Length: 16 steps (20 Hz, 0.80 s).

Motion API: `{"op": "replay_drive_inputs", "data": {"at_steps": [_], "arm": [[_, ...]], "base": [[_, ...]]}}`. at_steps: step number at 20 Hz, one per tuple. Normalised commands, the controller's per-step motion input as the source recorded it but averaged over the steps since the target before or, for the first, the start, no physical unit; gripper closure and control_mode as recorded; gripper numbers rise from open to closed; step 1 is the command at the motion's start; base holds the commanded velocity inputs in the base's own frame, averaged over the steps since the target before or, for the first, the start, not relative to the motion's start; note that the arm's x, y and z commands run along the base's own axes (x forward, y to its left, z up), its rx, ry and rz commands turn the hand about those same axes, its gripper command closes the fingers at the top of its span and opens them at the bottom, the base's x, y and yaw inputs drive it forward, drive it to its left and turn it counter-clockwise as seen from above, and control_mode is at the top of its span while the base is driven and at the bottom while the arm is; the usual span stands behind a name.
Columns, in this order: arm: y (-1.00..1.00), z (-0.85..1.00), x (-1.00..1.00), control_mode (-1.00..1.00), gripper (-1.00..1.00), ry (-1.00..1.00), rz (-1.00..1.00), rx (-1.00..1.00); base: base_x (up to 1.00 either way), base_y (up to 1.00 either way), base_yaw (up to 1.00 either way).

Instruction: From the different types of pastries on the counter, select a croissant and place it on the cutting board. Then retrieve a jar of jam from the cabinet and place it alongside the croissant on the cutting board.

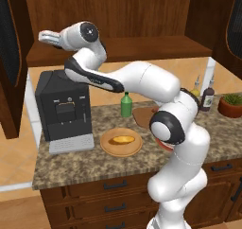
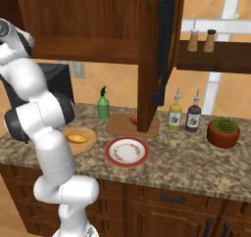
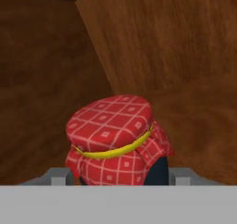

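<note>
In the hand view the jar of jam (image 3: 113, 140) sits very close, inside the cabinet (image 3: 162, 56), standing on its wooden shelf. Its red checked cloth cover, tied with a yellow band, hides most of the dark glass. The two fingertips (image 3: 59, 176) stand apart on both sides of the jar (the gripper (image 3: 115, 177) is open, and I cannot tell if they touch it). In the left base view the arm reaches up toward the shelf. On the counter (image 2: 196, 157) the cutting board (image 2: 120, 126) carries the croissant (image 2: 133, 119), which is half hidden behind the open cabinet door (image 2: 149, 59). The golden bun (image 1: 122, 139) lies on the round wooden plate (image 1: 108, 146).
</note>
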Motion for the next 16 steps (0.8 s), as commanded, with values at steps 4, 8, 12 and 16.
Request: {"op": "replay_drive_inputs", "data": {"at_steps": [4, 8, 12, 16], "arm": [[-0.09, 0.83, -0.59, -1.00, 1.00, 0.00, 0.02, 0.14], [-0.28, 0.08, -0.96, -1.00, 1.00, -0.18, 0.02, 0.00], [-0.47, -0.16, -1.00, -1.00, 1.00, -0.36, 0.07, -0.10], [-0.59, -0.10, -1.00, -1.00, 1.00, -0.39, 0.04, -0.04]], "base": [[0.00, 0.00, 0.00], [0.00, 0.00, 0.00], [0.00, 0.00, 0.00], [0.00, 0.00, 0.00]]}}
